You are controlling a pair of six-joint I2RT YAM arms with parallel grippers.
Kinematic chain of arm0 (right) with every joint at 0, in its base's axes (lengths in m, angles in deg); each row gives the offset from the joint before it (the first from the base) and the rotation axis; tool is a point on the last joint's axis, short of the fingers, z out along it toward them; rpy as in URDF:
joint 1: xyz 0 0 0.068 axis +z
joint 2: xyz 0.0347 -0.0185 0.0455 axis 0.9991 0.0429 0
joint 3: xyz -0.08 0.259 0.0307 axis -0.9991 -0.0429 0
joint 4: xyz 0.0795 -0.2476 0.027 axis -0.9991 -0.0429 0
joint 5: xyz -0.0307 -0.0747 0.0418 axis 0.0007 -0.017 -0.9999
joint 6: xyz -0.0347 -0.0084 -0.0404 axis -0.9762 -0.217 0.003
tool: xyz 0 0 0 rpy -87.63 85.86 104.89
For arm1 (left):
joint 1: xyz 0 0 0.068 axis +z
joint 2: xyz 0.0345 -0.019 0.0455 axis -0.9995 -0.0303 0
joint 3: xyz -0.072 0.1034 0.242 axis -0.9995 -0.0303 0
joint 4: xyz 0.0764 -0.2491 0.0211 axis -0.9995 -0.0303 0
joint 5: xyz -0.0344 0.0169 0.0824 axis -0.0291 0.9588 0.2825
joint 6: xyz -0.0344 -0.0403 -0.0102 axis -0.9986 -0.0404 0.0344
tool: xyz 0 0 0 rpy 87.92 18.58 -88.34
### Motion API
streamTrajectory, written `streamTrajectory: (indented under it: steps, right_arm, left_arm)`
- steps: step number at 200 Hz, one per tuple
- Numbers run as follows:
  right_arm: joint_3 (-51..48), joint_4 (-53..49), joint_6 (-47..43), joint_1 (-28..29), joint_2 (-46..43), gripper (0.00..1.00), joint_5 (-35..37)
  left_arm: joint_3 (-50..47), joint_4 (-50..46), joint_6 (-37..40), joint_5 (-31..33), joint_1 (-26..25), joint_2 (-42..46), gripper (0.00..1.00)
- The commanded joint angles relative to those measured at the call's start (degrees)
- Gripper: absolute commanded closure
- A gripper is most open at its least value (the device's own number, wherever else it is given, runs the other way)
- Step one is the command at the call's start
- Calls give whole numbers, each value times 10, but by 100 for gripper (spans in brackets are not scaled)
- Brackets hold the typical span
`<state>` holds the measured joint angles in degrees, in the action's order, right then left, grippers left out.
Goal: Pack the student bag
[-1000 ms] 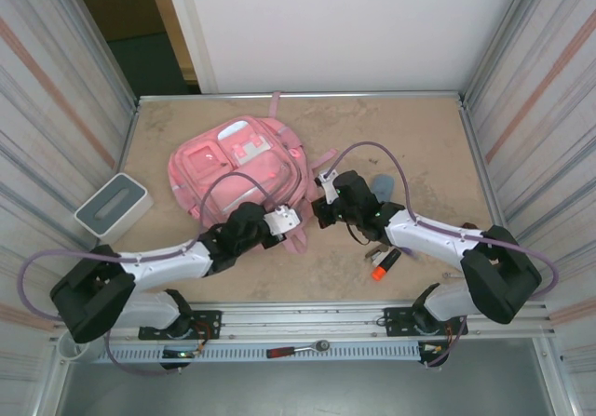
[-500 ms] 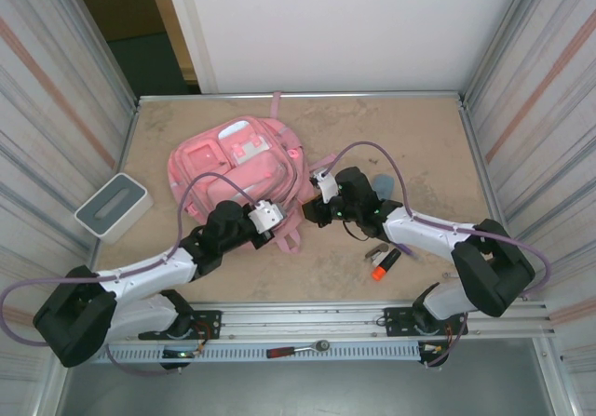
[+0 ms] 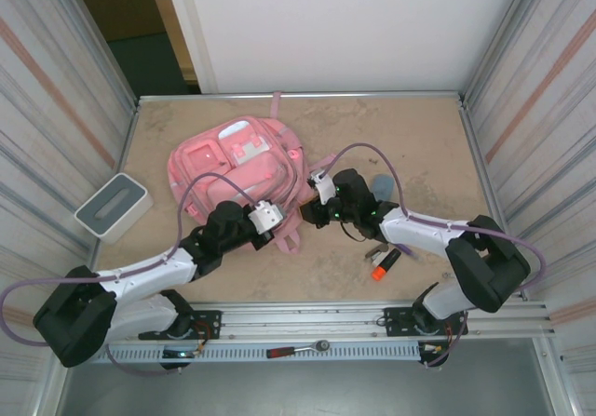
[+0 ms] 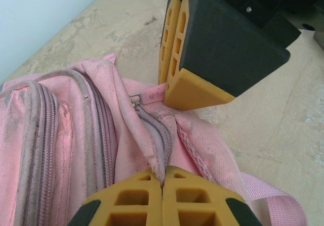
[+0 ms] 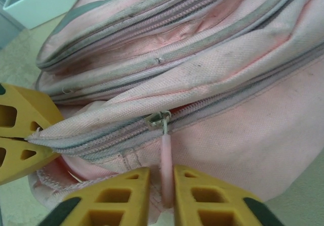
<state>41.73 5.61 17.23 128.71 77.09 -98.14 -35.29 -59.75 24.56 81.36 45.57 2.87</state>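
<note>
Pink student bag [image 3: 237, 169] | left gripper [image 4: 162, 183], newly arrived, is pinching seam; right gripper [image 5: 162, 195] straddling zip pull [image 5: 166, 155], clamp unclear | unzipping nearing

Seen from above, both arms reach forward from bases at the bottom corners and angle inward, their wrists meeting just below the frame's centre. The left gripper [image 3: 277, 230] has its yellow fingertips pressed together, pinching a fold of the student bag [image 3: 233, 165]. The right gripper [image 3: 307, 215], just beside it, is closing around the pink zip pull [image 5: 166, 155].
</note>
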Motion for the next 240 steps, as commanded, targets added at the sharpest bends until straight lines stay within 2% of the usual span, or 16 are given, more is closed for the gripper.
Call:
streamTrajectory:
  steps: [1,12,55,79,119,160,201,222,240]
  right_arm:
    - [11,-2,-17,9,7,93,14]
    - [9,-9,-16,8,0,100,39]
    - [6,-66,31,-36,-29,100,158]
    - [26,-105,45,-42,-21,100,238]
    - [90,-122,66,-51,31,100,285]
    - [177,-135,69,-89,125,100,239]
    - [261,-152,83,-143,217,100,119]
    - [287,-155,93,-158,253,100,73]
    - [297,-158,97,-168,262,100,53]
  left_arm:
    - [3,53,-7,-26,2,29,100]
    - [1,52,-7,-25,2,34,100]
    - [-10,43,-29,-20,9,70,100]
    - [-23,46,-39,-17,20,95,100]
    - [-55,50,-61,-13,29,149,100]
    - [-118,69,-104,-16,40,251,100]
    - [-142,80,-157,-112,95,349,100]
    - [-141,92,-179,-173,123,351,100]
    - [-136,103,-183,-206,126,332,100]
